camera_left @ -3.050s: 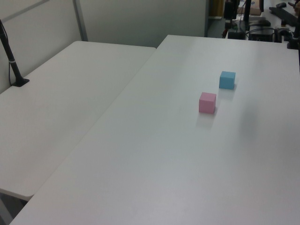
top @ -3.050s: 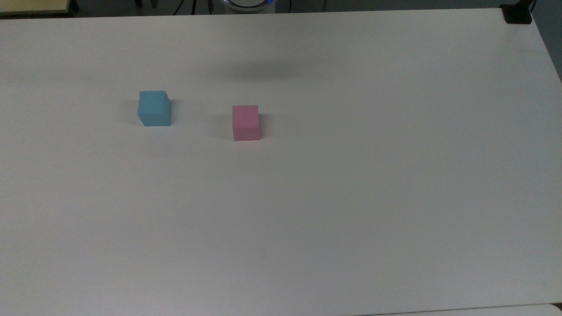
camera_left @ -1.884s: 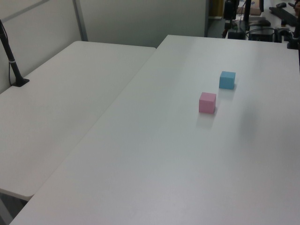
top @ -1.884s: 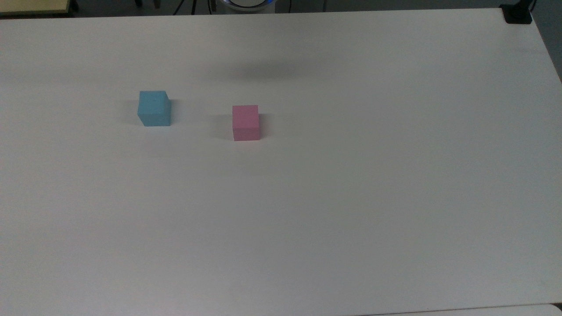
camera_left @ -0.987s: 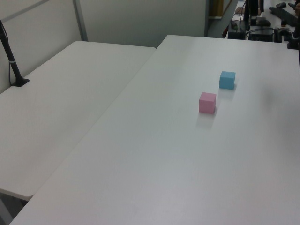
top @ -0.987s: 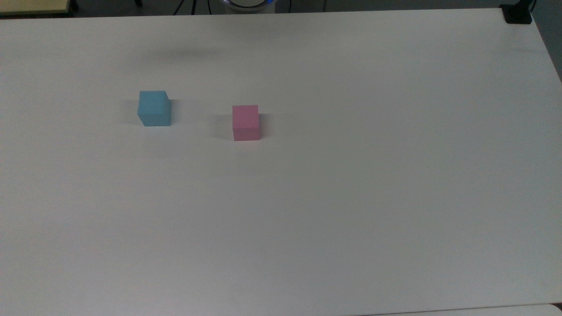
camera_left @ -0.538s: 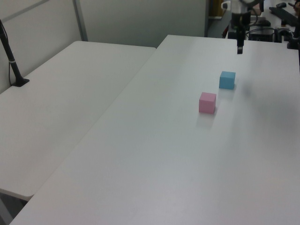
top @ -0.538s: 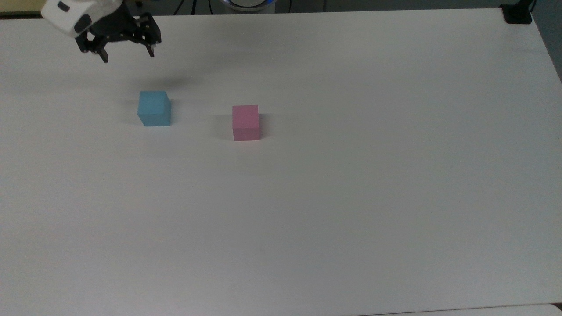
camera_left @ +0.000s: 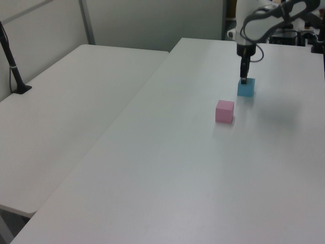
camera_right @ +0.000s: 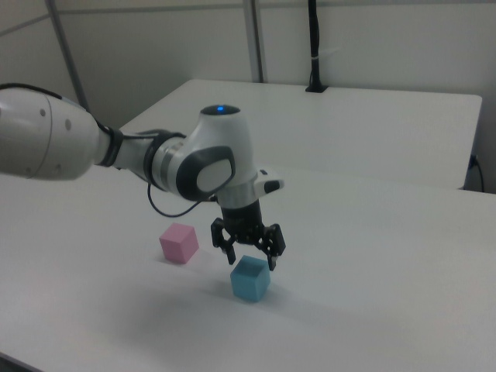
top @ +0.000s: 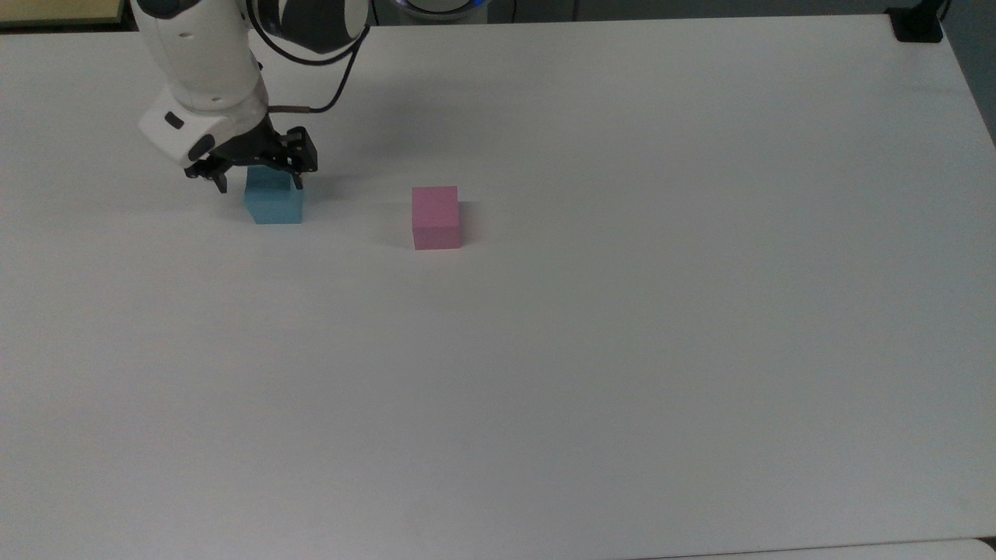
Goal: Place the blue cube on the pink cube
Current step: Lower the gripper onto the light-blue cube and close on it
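The blue cube (top: 274,205) rests on the white table (top: 622,350) at the top view's left. The pink cube (top: 436,218) sits apart from it, to its right in the top view. My gripper (top: 259,187) hangs open right over the blue cube, one finger at each side of its top and nothing held. In the left view the gripper (camera_left: 244,80) points straight down onto the blue cube (camera_left: 246,89), with the pink cube (camera_left: 224,111) nearer the camera. In the right view the gripper (camera_right: 252,261) stands just above the blue cube (camera_right: 249,280), with the pink cube (camera_right: 179,242) to the left.
A black clamp base (top: 917,27) sits at the table's far right corner in the top view. A second white table (camera_left: 61,112) adjoins in the left view, with a black post (camera_left: 12,66) on it. The white arm (top: 206,70) reaches in from the top view's top left.
The arm came in from the top view's upper left and dropped down over the blue cube. Neither cube has moved.
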Motion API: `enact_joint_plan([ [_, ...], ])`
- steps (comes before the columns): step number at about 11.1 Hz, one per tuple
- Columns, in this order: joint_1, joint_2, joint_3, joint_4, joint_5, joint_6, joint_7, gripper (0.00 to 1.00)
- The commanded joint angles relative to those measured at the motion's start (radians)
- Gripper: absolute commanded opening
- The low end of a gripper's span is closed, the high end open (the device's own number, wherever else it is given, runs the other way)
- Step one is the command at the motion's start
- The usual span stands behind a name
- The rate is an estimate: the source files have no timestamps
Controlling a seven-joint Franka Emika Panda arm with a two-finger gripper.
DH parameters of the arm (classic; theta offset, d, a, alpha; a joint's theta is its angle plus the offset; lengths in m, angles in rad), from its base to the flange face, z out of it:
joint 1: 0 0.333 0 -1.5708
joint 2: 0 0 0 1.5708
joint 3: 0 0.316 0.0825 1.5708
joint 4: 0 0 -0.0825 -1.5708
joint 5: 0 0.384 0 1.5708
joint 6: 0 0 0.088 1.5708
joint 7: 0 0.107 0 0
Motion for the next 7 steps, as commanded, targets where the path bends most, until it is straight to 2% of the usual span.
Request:
enact_joint_plan([
  [1,0.015,-0.007,-0.004,-0.080,0.016,0.083,0.020,1.00],
  [2,0.014,-0.002,-0.004,-0.080,0.016,0.083,0.020,0.94],
  [4,0.012,-0.014,-0.004,-0.075,0.016,0.064,0.020,0.53],
  [7,0.041,-0.071,0.007,-0.052,0.016,-0.044,0.020,0.46],
])
